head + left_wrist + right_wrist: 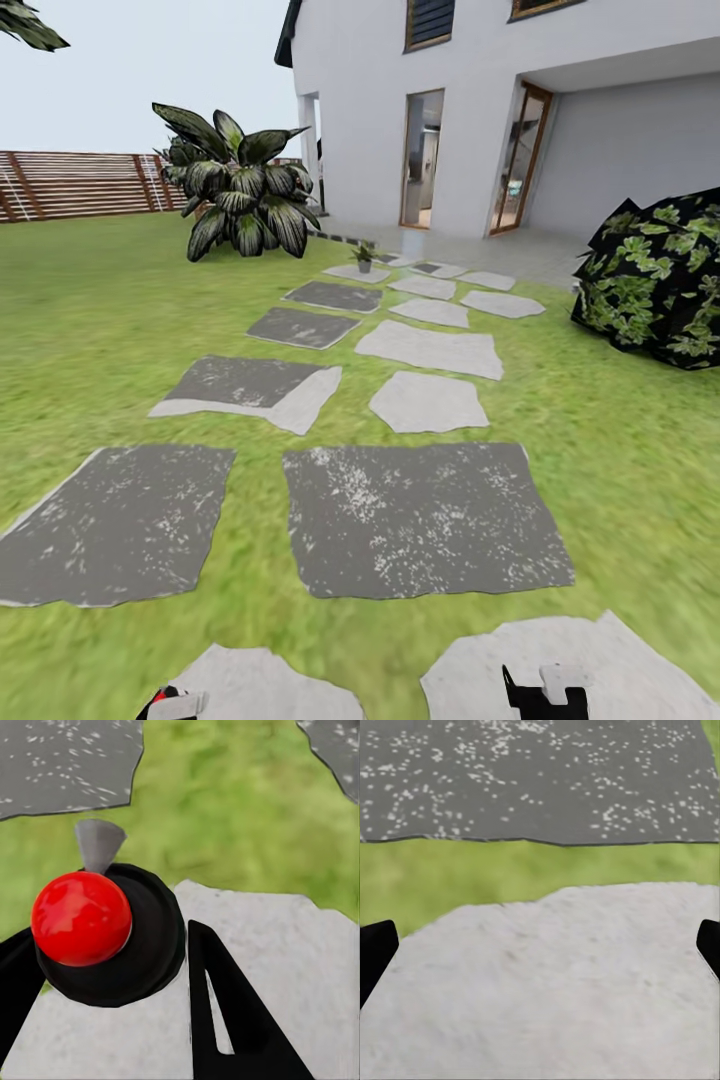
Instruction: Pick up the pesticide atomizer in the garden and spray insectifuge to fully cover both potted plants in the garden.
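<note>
Left gripper point(112, 945): clenched on pesticide atomizer point(82, 919), red cap, carried low for transit, lower left. Right gripper point(540, 945): released, empty. 1 potted plant point(364, 256): upper centre, far along stepping stones point(425, 520), garden lawn point(90, 320).

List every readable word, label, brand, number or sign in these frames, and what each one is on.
None. No legible text anywhere.
The red-topped atomizer in the left gripper has no label facing the camera.
The house wall, wooden fence and stepping stones carry no writing or signs.
The small potted plant far up the path is too small to check for markings.
</note>
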Robot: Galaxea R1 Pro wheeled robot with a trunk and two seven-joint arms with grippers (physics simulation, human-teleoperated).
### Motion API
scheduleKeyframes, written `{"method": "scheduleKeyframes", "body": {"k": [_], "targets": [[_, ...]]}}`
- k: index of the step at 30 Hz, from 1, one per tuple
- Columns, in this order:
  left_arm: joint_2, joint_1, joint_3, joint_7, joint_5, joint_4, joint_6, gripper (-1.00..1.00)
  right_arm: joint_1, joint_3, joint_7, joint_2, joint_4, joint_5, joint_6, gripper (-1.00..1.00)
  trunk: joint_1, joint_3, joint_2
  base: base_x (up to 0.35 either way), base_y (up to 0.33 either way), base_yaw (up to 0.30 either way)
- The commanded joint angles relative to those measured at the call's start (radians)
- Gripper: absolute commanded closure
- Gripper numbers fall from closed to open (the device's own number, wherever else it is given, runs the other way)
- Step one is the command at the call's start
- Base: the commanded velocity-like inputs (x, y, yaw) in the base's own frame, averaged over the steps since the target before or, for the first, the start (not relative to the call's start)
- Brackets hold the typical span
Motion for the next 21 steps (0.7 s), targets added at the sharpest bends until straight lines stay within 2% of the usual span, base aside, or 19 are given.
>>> {"method": "scheduleKeyframes", "body": {"k": [1,21], "targets": [[-0.001,-0.001,0.003,-0.001,0.002,0.001,-0.003,1.00,-0.001,0.000,0.000,0.000,0.001,0.001,-0.003,-1.00,0.000,0.001,0.000,0.321,0.000,0.000],[-0.001,0.000,0.003,-0.001,0.002,0.002,-0.003,1.00,-0.001,0.000,0.000,0.001,0.002,0.002,-0.003,-1.00,0.000,0.031,0.000,0.338,0.000,0.000]]}}
